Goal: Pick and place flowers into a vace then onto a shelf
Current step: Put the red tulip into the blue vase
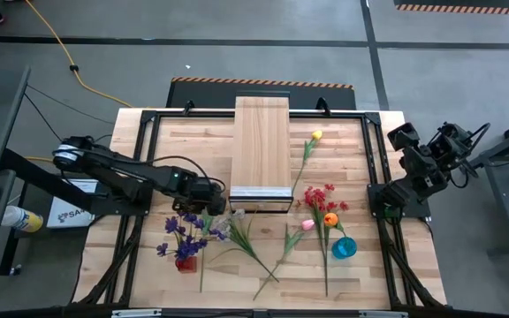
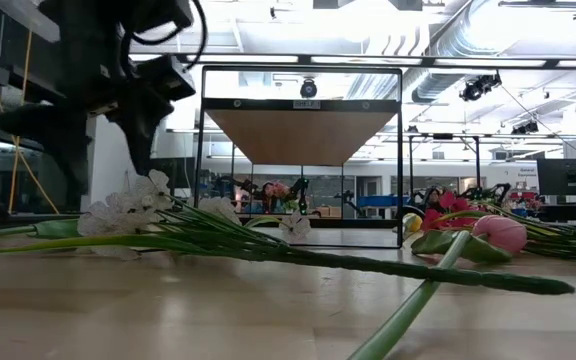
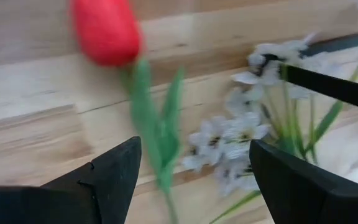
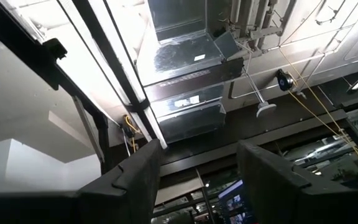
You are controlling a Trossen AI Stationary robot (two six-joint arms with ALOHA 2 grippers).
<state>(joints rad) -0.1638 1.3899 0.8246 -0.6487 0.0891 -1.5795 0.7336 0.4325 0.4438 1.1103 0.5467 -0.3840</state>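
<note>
The left gripper (image 3: pixel 191 180) hovers at seven o'clock of the pale plank shelf (image 1: pixel 262 150), its dark jaws spread wide and empty around the green stem of a glossy red tulip (image 3: pixel 106 31), beside the white-blossom spray (image 3: pixel 229 137) on the slatted wooden worktop (image 1: pixel 369 283). The right gripper (image 4: pixel 197 180), at three o'clock beyond the worktop edge, points at the ceiling, its jaws parted and empty.

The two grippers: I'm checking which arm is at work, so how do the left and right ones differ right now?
The left gripper is out over the table, pointed down at a red tulip and white spray; the right gripper is parked at the table's right edge, tilted up at the ceiling. The left one's fingers straddle the tulip's stem; the right one's have nothing between them. Both are open.
</note>
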